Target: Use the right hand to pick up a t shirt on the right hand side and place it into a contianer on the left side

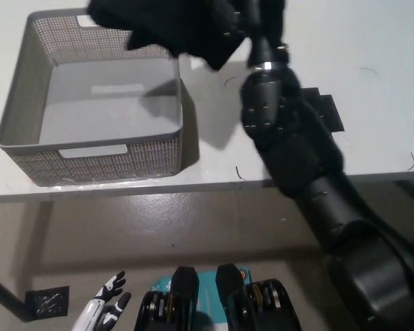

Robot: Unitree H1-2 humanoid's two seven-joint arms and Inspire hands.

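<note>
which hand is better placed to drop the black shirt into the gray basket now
The right hand. It already holds the black t-shirt up over the far right corner of the gray basket. The white left hand hangs low below the table edge, away from both.

The grey perforated basket [90, 103] stands open-topped with its floor bare; its tall right wall rises between the interior and the white table [372, 41]; the black t-shirt [165, 27], held aloft by the right hand [252, 17], overhangs the basket's far right corner; table right of the arm lies open.
</note>
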